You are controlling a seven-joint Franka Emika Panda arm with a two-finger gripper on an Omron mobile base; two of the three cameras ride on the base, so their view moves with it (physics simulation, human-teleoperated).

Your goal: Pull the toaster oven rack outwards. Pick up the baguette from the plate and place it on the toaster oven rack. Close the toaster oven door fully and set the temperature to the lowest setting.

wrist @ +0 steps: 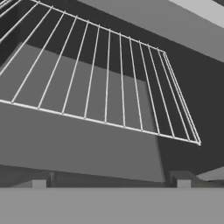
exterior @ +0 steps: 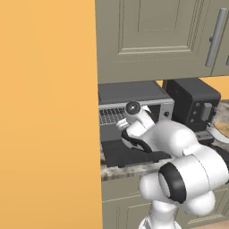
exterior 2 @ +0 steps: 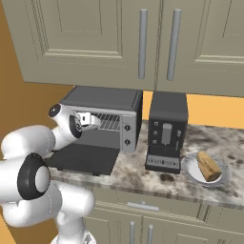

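White robot hand (exterior 2: 95, 121), fingers spread and empty, reaches into the toaster oven (exterior 2: 102, 100) at the wire rack (wrist: 109, 87). Door (exterior 2: 83, 159) lies open on the marbled table (exterior 2: 209, 138). Baguette (exterior 2: 208, 166) rests on a plate (exterior 2: 189, 167), beneath grey-green cabinets (exterior 2: 95, 38).

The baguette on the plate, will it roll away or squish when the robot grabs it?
The baguette looks short and chunky, lying flat on the plate, so it probably won't roll far. It seems crusty, so likely stiff rather than floppy, and light for its size. A hard squeeze might still dent it.
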